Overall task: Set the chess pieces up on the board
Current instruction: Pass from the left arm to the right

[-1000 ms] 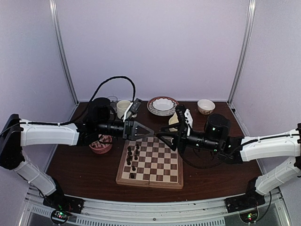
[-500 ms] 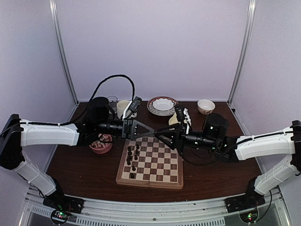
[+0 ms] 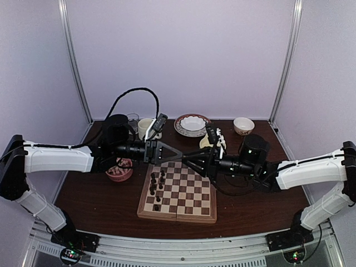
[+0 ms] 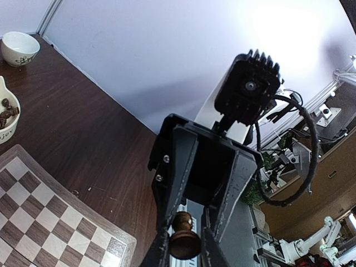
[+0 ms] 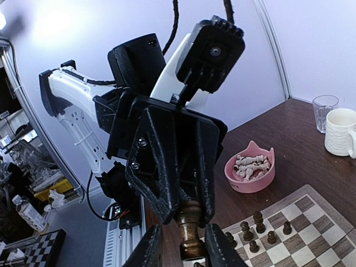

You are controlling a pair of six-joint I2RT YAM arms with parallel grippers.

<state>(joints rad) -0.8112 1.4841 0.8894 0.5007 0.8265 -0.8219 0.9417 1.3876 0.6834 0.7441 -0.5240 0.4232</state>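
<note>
Narrow and clamped, the jaws of my left gripper (image 3: 178, 154) pinch a dark brown chess piece (image 4: 184, 238), held in the air near the far edge of the board (image 3: 189, 192). My right gripper (image 3: 189, 157) meets the left one tip to tip. Its fingers (image 5: 149, 247) sit close on either side of the same piece, but I cannot tell whether they press on it. Below, other dark pieces (image 3: 157, 183) stand in the board's left columns. Near the board's left side on the table (image 3: 94, 194) sits a pink bowl (image 5: 250, 184) of pale pieces (image 5: 251, 166). A white mug (image 5: 340, 132) and a glass (image 5: 322, 107) stand further back.
</note>
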